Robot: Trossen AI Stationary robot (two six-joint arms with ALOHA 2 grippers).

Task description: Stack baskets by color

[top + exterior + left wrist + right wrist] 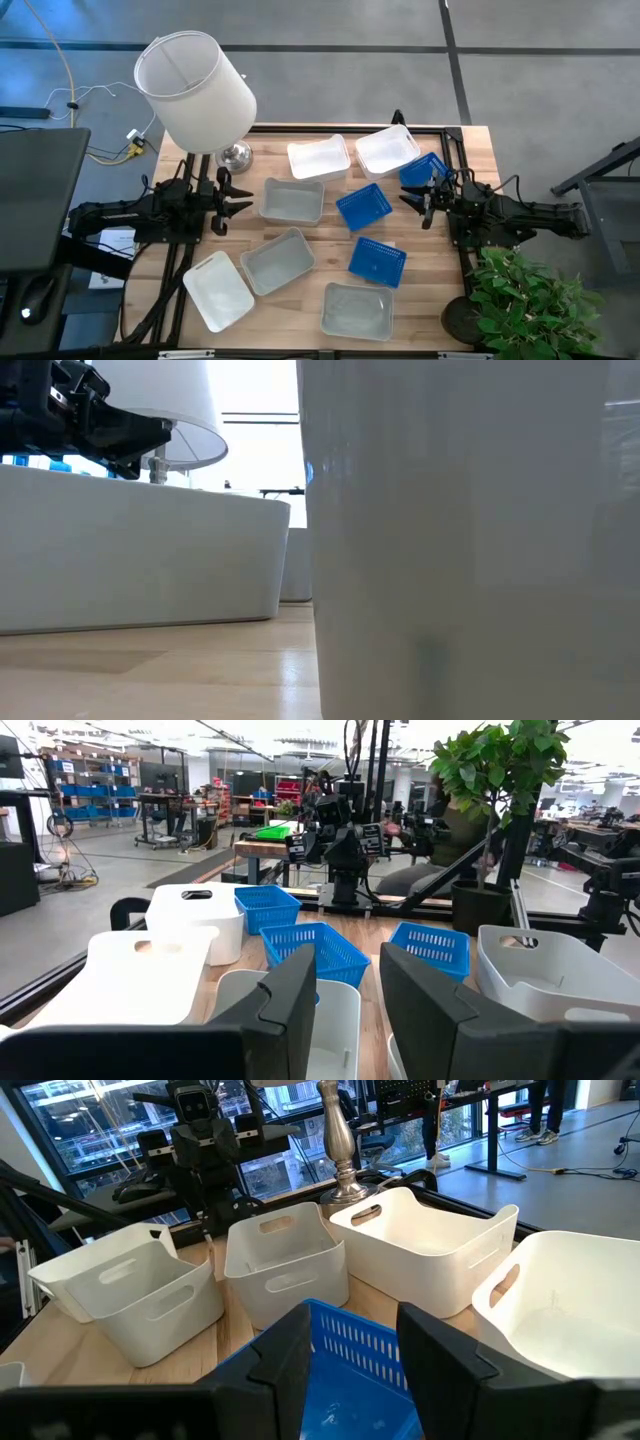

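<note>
Nine baskets lie scattered on the wooden table. Three are white. Three are pale grey. Three are blue. All rest on their bottoms, and none is inside another. My left gripper hovers level at the table's left side, open, pointing at the grey basket beside it. My right gripper hovers level at the right side, open, pointing over a blue basket.
A lamp with a large white shade and a metal foot stands at the far left corner. A potted plant stands off the near right corner. In the low view, basket walls block most of the sight.
</note>
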